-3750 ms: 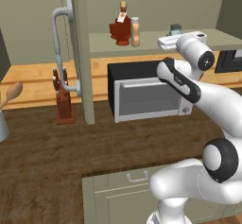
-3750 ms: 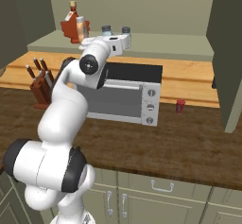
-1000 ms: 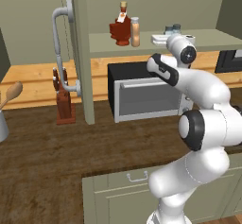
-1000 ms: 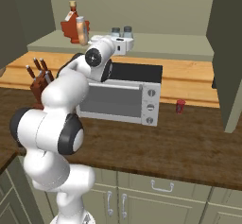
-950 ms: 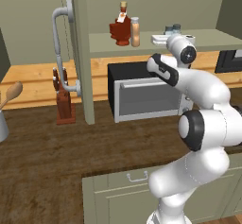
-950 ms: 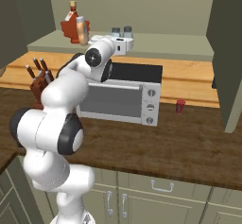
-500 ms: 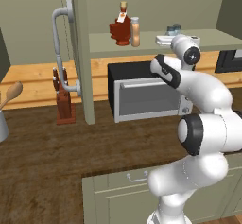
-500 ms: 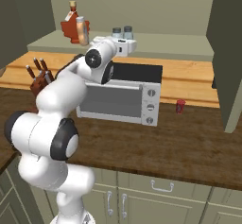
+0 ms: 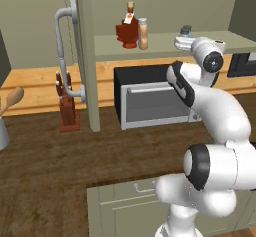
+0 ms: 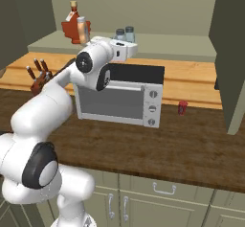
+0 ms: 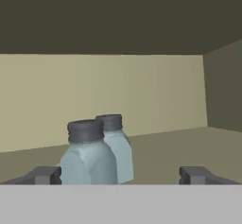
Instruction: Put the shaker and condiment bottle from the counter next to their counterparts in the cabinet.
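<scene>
I am looking along the gripper (image 11: 120, 173) into the cabinet (image 10: 158, 46), and its two finger tips are standing wide apart with the front shaker between them but not gripped, so I am reading it as open and empty. Just ahead of it and off toward its left finger, the shaker (image 11: 88, 153) is standing upright on the shelf, with its twin (image 11: 115, 145) right behind and slightly to the side, the two overlapping so that I cannot tell whether they are touching. In the right base view both shakers (image 10: 125, 34) are sitting just past the hand, close to its far side. Well off to the hand's other side along the shelf, the condiment bottle (image 9: 143, 33) is standing tight against the dark red maple-leaf bottle (image 9: 127, 29), so I am judging both items as already placed beside their counterparts. What I am worrying about now is the way out: the left finger (image 11: 43, 175) is sitting very near the front shaker's base, and any sideways drift or roll of the wrist while pulling back could be clipping it, tipping it into its twin or off the shelf edge onto the toaster oven (image 10: 119, 96) below. I am judging that a straight retreat along the approach line, away from the shakers, is the safer move.
</scene>
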Robot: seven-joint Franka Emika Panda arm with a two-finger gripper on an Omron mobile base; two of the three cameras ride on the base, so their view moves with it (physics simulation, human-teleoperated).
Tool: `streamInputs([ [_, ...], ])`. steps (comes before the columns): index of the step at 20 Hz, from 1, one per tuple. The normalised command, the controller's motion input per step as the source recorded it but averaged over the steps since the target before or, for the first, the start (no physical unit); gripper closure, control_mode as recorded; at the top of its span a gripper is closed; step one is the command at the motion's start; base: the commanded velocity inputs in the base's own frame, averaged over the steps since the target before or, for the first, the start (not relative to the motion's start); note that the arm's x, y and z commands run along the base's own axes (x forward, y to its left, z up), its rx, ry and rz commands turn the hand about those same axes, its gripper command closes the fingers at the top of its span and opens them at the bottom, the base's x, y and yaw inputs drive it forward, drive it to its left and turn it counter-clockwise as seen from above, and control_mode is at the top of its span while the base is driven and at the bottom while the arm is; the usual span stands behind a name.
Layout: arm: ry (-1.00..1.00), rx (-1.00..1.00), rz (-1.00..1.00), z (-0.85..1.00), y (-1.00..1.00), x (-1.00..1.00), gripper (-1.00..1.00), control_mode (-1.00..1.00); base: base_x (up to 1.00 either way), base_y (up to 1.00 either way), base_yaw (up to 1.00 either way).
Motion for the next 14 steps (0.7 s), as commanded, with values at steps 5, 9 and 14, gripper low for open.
streamInputs([
  [5,0.0,0.1,-0.01,0.59,0.17,-1.0,-1.0,-1.0,0.0,0.0,0.0],
  [9,0.0,0.16,0.0,0.47,0.05,-1.0,-1.0,-1.0,0.0,0.0,0.0],
  [14,0.0,0.1,0.0,-0.03,0.0,-1.0,-1.0,-1.0,0.0,0.0,0.0],
])
